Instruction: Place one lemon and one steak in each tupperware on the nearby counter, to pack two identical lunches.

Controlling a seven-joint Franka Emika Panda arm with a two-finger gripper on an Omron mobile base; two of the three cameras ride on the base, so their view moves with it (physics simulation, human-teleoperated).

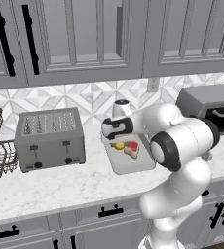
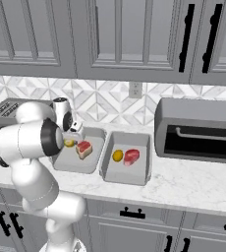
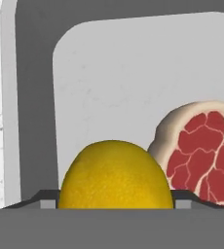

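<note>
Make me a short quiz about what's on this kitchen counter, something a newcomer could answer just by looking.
1. True or false: both tupperware trays, the left tupperware and the right tupperware, hold a lemon and a steak.
2. Which appliance stands at the left of the counter? A) toaster B) kettle C) blender
3. Fill in: in the hand view, the yellow fruit between the pincer tips is a ____.

Key: 1 true. 2 A, the toaster. 3 lemon, beside the steak.
</note>
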